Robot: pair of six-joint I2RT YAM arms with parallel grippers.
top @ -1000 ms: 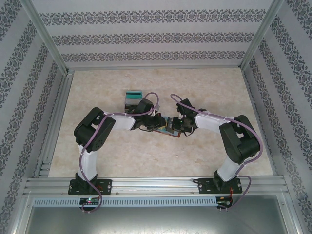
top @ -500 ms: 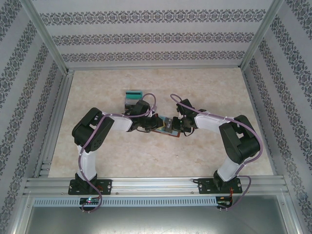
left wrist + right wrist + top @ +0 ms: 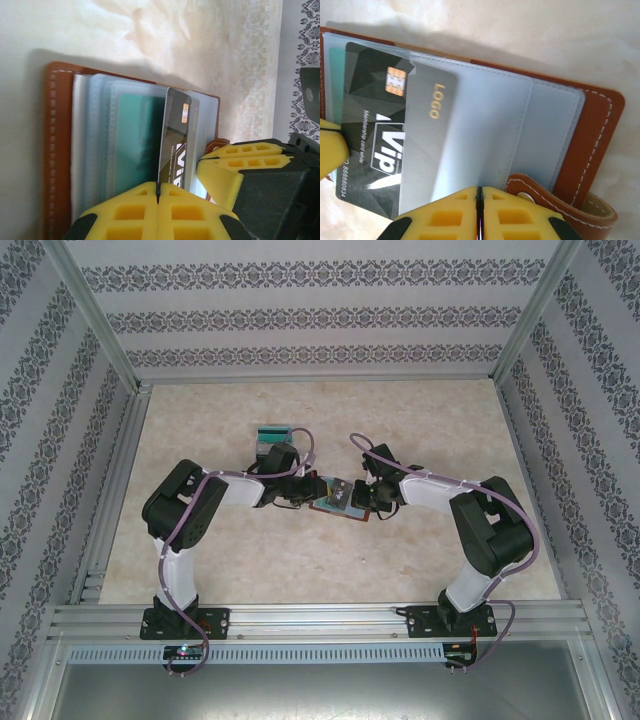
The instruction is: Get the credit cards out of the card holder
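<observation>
Bench [image 3: 430, 420], one, pale and marbled, carrying everything below. Arms, two: left arm [image 3: 185, 510] and right arm [image 3: 480, 525], bent inward so that their fingers meet over the holder.

Box [image 3: 272, 440], one, clear grey with a teal top, just behind the left fingers and apart from the right fingers.

Holder [image 3: 340, 502], one, brown leather, lying open and flat on the bench between the two sets of fingers. Its grey-blue pocket leaves face up, and its snap strap [image 3: 555, 195] curls beside the right fingers.

Left fingers [image 3: 157, 200], one pair, clenched. The yellow pads are pressed together on the near edge of the black card, which stands tilted up out of the pocket leaves.

Right fingers [image 3: 479, 205], one pair, clenched. The pads meet with only a thin seam between them at the edge of a pocket leaf and appear to pinch it, holding the holder down. In the left wrist view they sit just right of the left fingers, over the holder's strap end.

Black card [image 3: 385, 125], one, with a gold chip and "VIP" lettering, partly drawn out of its pocket toward the left fingers.

Teal card [image 3: 135, 135], one, seen dimly through a leaf, left of the black card and ahead of the left fingers.
</observation>
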